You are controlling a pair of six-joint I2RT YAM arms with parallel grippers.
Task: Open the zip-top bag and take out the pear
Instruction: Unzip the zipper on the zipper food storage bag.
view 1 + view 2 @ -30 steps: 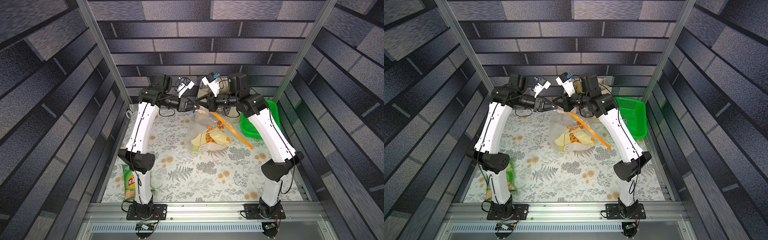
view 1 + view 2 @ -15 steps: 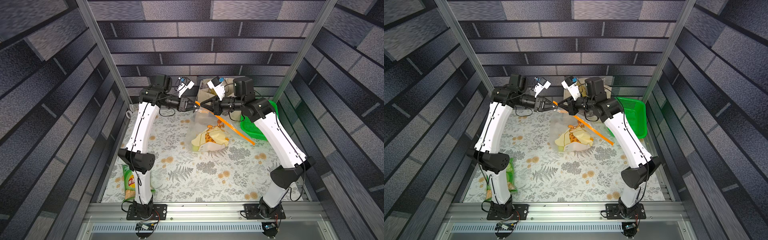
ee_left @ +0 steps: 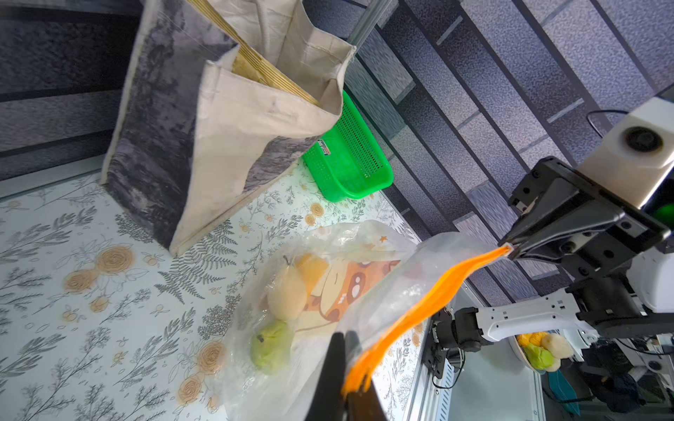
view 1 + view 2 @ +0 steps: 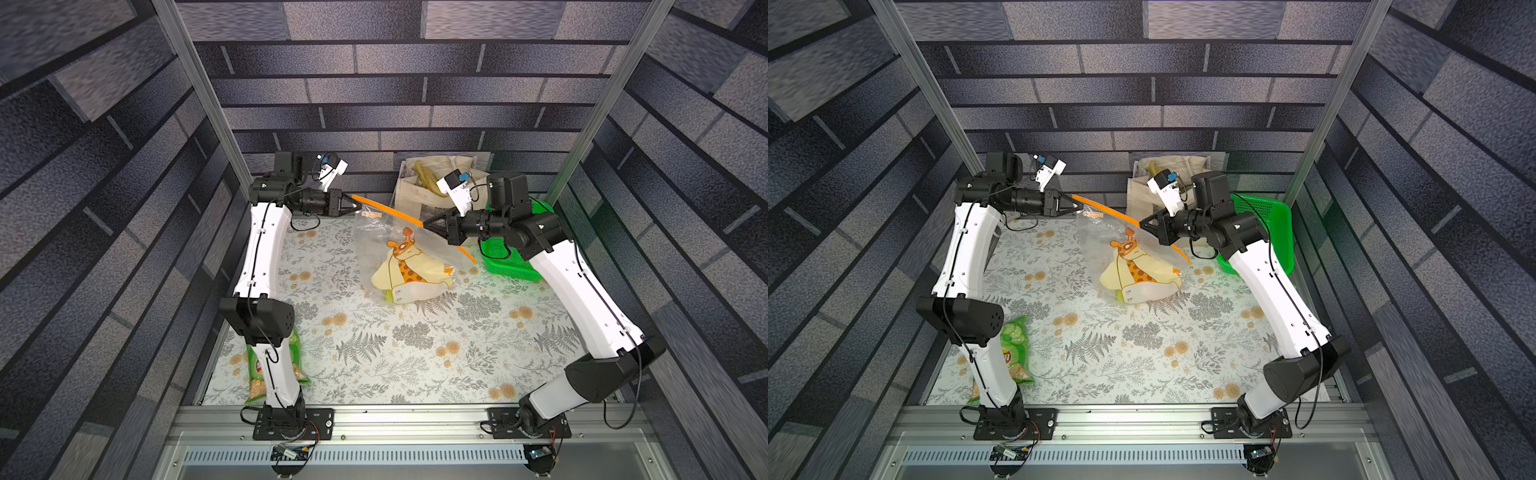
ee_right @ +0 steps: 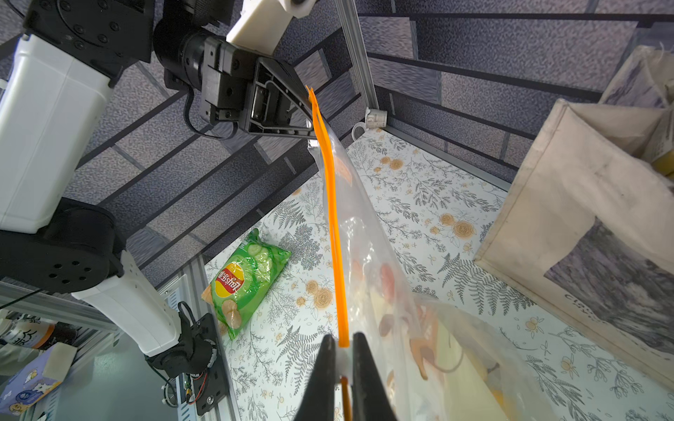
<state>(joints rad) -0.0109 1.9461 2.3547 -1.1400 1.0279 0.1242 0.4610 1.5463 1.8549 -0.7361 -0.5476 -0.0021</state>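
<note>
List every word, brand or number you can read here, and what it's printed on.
"乐事": red-and-yellow logo on the green crisp packet.
Small orange label on the zip-top bag: too small to read.
Sticker on the green basket: blurred.
Dark print on the cloth tote bag: too small to read.

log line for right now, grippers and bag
left gripper: shut on orange zip strip | right gripper: shut on same strip | green pear, yellow pear: in zip-top bag

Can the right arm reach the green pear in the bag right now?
Probably not: the right tool is shut on the orange zip strip of the zip-top bag, the left tool pins its far end, and the green pear sits low inside, behind plastic.
</note>
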